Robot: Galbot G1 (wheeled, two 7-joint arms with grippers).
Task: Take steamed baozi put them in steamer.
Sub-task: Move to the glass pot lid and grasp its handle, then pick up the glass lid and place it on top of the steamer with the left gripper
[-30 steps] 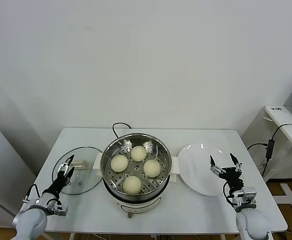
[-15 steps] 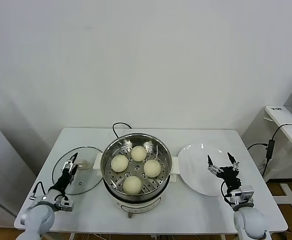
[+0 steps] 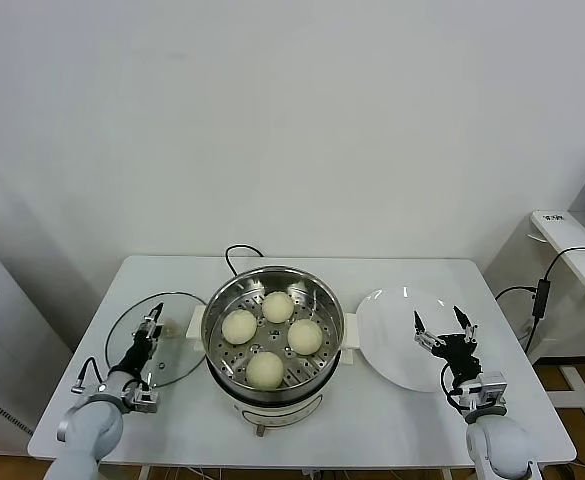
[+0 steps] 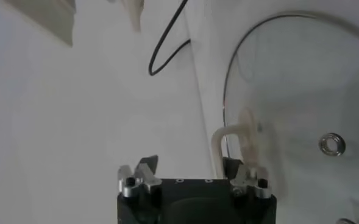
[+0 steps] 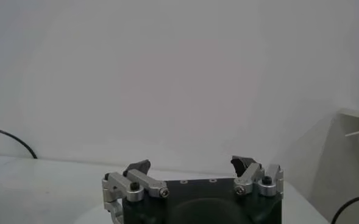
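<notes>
baozi: all four inside steamer, centred between arms
left gripper: empty, fingers apart, over glass lid
right gripper: spread, empty, over plate

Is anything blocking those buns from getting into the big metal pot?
Nothing visible does. All four steamed baozi already sit on the tray inside the open steamer. Its glass lid lies on the table beside it, and the plate is empty.

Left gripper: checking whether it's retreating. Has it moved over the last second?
Yes. The left gripper shifted right across the glass lid, toward the steamer.
</notes>
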